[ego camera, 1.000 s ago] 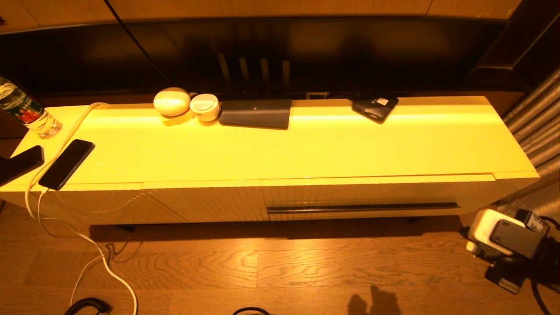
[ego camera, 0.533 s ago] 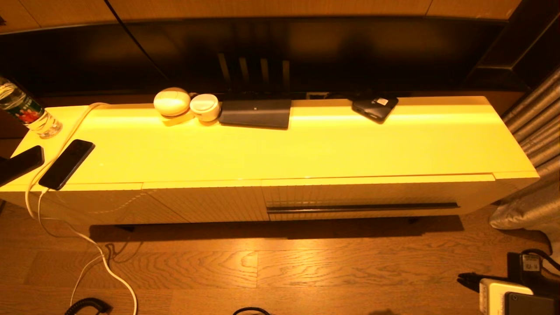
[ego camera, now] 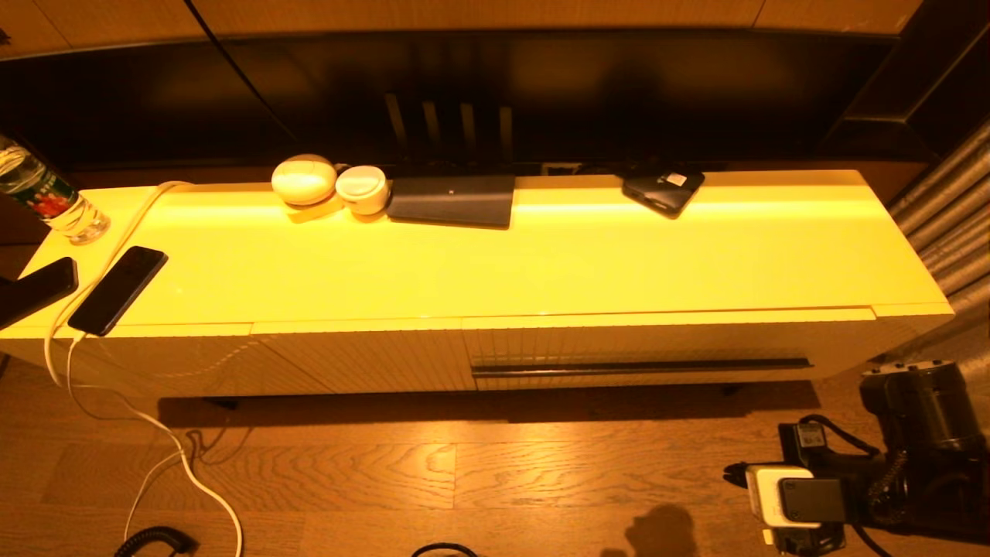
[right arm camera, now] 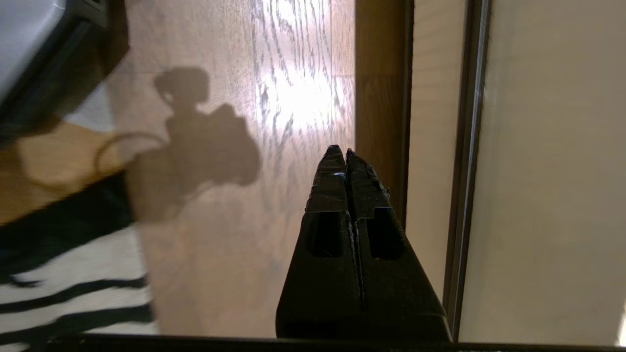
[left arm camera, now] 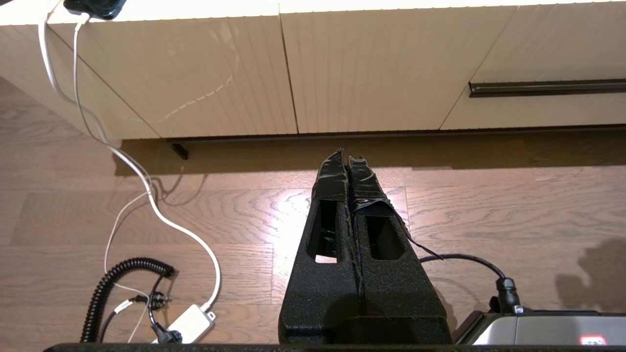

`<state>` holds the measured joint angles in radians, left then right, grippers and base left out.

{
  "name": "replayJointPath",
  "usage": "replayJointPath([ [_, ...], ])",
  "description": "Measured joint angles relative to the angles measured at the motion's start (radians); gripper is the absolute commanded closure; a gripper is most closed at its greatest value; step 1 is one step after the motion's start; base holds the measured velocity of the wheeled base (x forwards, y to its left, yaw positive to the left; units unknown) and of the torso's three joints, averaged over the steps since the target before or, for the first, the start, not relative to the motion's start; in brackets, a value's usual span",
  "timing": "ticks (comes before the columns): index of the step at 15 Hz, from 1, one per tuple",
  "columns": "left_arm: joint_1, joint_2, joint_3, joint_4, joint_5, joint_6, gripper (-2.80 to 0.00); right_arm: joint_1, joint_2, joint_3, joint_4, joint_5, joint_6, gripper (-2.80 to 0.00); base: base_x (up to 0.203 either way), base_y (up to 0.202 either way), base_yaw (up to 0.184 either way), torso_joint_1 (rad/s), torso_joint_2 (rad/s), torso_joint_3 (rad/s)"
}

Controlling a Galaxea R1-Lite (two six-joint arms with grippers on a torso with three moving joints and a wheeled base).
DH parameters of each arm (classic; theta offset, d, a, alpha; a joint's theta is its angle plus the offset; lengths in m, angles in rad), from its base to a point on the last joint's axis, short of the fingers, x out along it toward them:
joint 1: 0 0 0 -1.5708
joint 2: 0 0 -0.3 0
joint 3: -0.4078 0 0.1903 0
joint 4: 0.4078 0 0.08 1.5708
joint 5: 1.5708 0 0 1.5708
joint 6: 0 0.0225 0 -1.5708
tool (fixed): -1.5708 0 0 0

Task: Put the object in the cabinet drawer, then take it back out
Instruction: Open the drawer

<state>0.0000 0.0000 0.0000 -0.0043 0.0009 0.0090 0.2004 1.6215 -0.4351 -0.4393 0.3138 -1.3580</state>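
Note:
The cabinet drawer (ego camera: 642,340) is closed, its pale ribbed front crossed by a long dark handle strip (ego camera: 640,367). The object is out of view. My right arm (ego camera: 797,503) hangs low over the wooden floor, in front of and below the drawer's right end. In the right wrist view my right gripper (right arm camera: 346,150) is shut and empty, with the handle strip (right arm camera: 464,146) running beside it. My left gripper (left arm camera: 348,155) is also shut and empty, above the floor in front of the cabinet's middle panels; the handle strip (left arm camera: 547,87) is off to one side.
On the cabinet top (ego camera: 541,263) stand a red-green labelled bottle (ego camera: 46,197), two phones (ego camera: 117,289), two white round items (ego camera: 304,179), a dark flat box (ego camera: 452,199) and a dark device (ego camera: 663,189). A white cable (ego camera: 178,456) trails onto the floor. Curtain (ego camera: 951,209) at right.
The right arm dropped from the right edge toward the floor, then swung left to a spot below the drawer's right end. The drawer and everything on the cabinet top are unchanged.

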Motion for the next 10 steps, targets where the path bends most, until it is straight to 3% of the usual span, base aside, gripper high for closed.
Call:
replayJointPath([
  [3,0.0,0.0,0.0,0.0,0.0,0.0,0.0,-0.005,0.138,-0.026,-0.079,0.007,-0.092,0.0,0.0,0.0,0.0,0.0,0.0,0.0],
  [10,0.0,0.0,0.0,0.0,0.0,0.001,0.0,-0.066,0.325,-0.147,-0.218,0.005,-0.101,0.0,0.0,0.0,0.0,0.0,0.0,0.0],
])
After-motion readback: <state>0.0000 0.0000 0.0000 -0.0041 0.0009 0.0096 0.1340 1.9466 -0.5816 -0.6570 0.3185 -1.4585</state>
